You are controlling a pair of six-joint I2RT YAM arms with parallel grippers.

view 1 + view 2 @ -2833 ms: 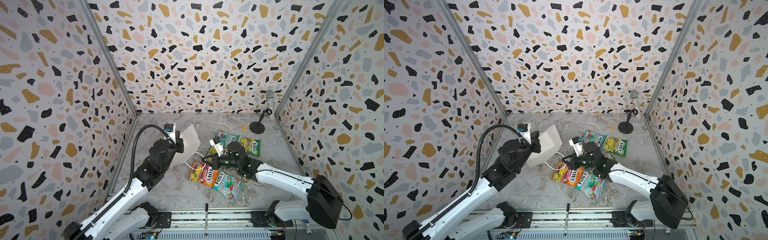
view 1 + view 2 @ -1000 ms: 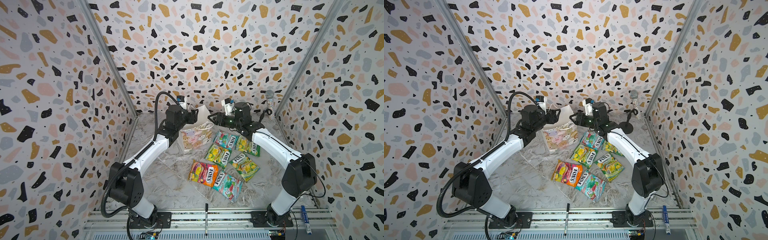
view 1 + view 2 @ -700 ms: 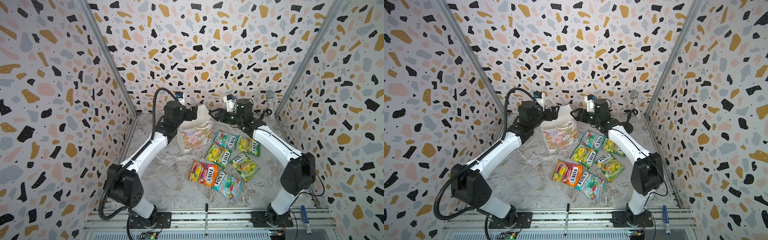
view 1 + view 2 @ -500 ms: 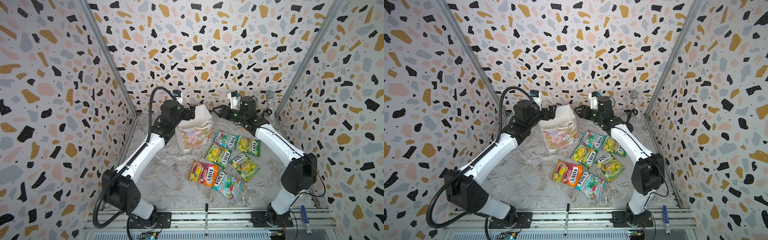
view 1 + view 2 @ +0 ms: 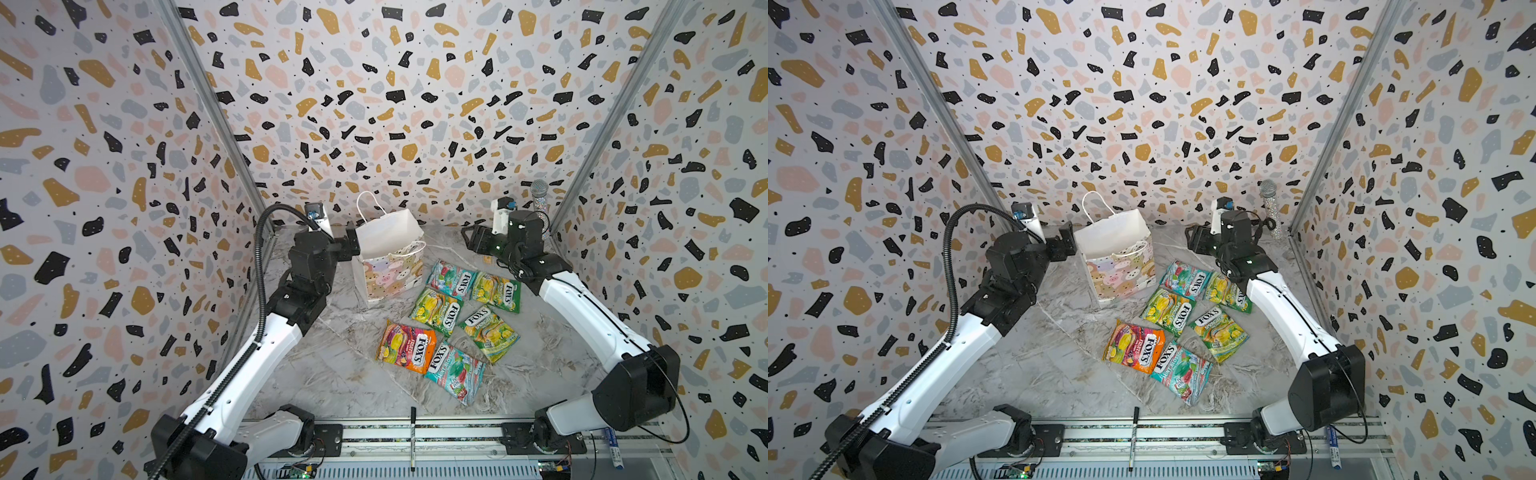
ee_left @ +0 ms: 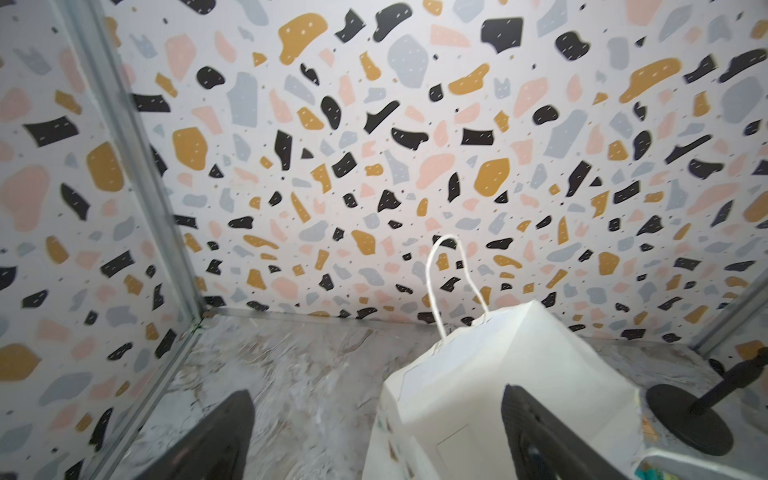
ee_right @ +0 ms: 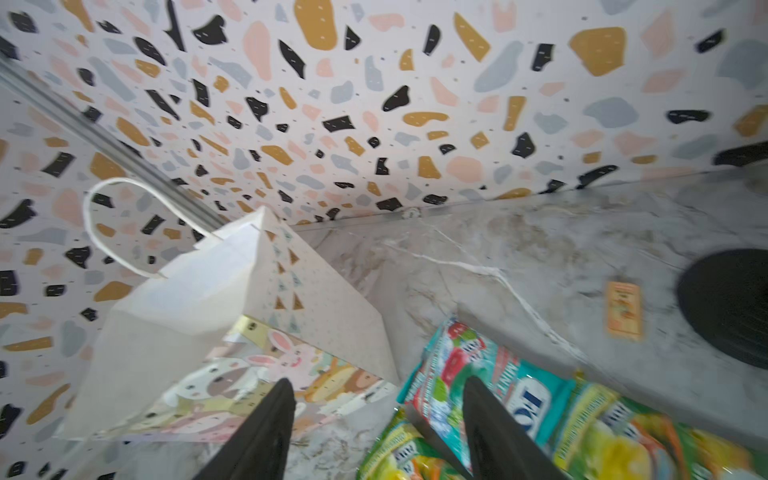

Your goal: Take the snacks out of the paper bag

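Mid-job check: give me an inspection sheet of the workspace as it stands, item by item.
Surface: marble-look tabletop, no spills seen.
Job's things: paper bag upright near the back, mouth open, bottom hidden; six snacks lie flat outside it, among them one orange-pink packet.
Clutter: microphone on a stand in the back right corner; small orange tag near its base; pen on the front rail; blue marker at the front right.
Claws: left claw open at the bag's left edge, not clamped; right claw open, empty, apart from the bag.
Cables: black hose loops over the left arm.
Surroundings: terrazzo-pattern walls on three sides.
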